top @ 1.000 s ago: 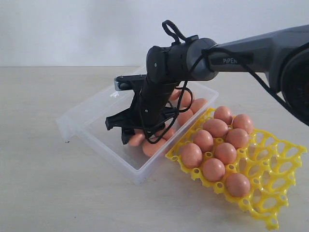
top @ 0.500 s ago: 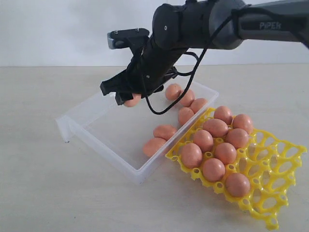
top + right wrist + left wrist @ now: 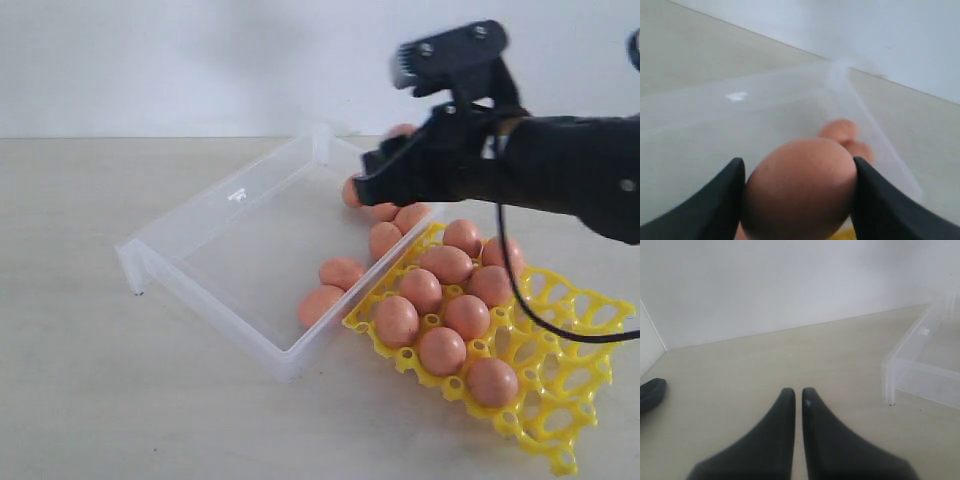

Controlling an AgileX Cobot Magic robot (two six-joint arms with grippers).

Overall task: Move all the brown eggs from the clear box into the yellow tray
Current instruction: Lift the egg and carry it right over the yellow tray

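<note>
We are clamping a smooth oval egg between our right hand's fingers above the clear box, the yellow lattice tray lying at four o'clock.

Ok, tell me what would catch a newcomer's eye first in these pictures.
First, the right gripper clamped on one brown egg, held in the air above the clear box. Next, the bright yellow tray to the right of the box, partly filled with tray eggs. A few loose eggs lie at the box's tray-side end.
</note>
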